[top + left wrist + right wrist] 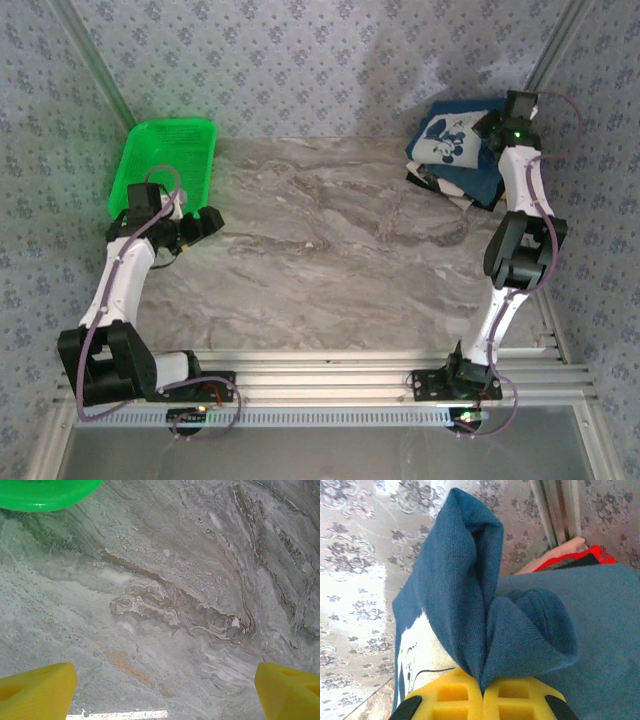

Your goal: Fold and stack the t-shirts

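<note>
A dark navy t-shirt [455, 140] with a pale blue-white print is lifted at the table's far right corner, over a small heap of other t-shirts [440, 185]. My right gripper [505, 122] is shut on its cloth. In the right wrist view the yellow pads [460, 700] press together on a bunched blue fold [465, 585], beside the white print [420, 655]. An orange-red shirt edge [592, 557] peeks out behind it. My left gripper [205, 222] hovers well above bare table near the basket. Its fingers [37, 690] stand wide open with nothing between them.
A bright green mesh basket [165, 160] stands at the far left, its rim [45, 492] just ahead of the left gripper. The marble tabletop [330, 230] lies between the arms. Patterned walls close in the back and sides.
</note>
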